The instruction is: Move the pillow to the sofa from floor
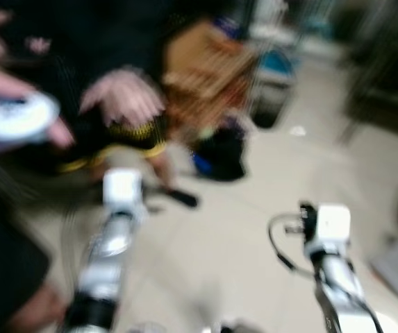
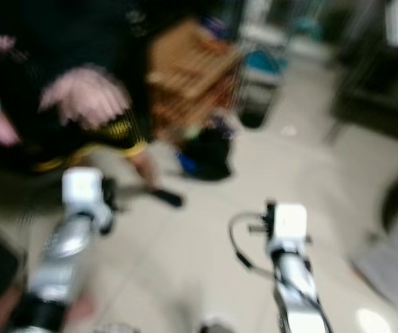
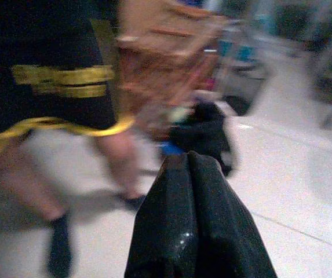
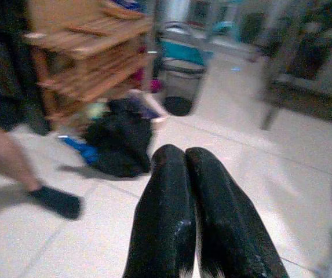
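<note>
left gripper point(image 3: 189, 168) and right gripper point(image 4: 184, 159) pressed together, empty; eye views add a person's hand point(image 1: 123, 96).

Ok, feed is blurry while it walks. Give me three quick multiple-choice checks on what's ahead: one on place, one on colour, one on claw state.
1. Where does the dark bundle lie?
A. on the pale floor at the foot of the wooden rack
B. on top of the rack
C. in the left claw

2. What colour is the trim on the person's dark garment?
A. red
B. yellow
C. white

3. How do the fingers of the two claws stand?
A. both spread wide
B. left shut, right spread wide
C. both shut, holding nothing

Answers: 1 A, the right wrist view shows it on the tiles below the rack. 2 B, yellow bands and hem in the left wrist view. 3 C, the left claw and right claw each show fingers pressed together with nothing between.
</note>
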